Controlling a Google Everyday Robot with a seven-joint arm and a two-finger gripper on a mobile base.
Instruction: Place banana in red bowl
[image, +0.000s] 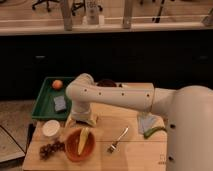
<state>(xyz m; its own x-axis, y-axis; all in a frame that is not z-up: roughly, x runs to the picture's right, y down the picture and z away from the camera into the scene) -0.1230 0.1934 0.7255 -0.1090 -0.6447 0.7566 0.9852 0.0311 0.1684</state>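
Note:
The pale-yellow banana (83, 139) lies inside the orange-red bowl (71, 150) at the front left of the wooden table. My gripper (83, 121) hangs just above the bowl's far rim, right over the banana's upper end, at the end of the white arm (120, 96).
A white round container (51, 128) stands left of the bowl. A bunch of dark grapes (50, 148) lies in front of it. A fork (118, 140) lies to the right, a green vegetable (155, 131) farther right. A green tray (44, 104) holds an orange fruit (57, 84) and a sponge.

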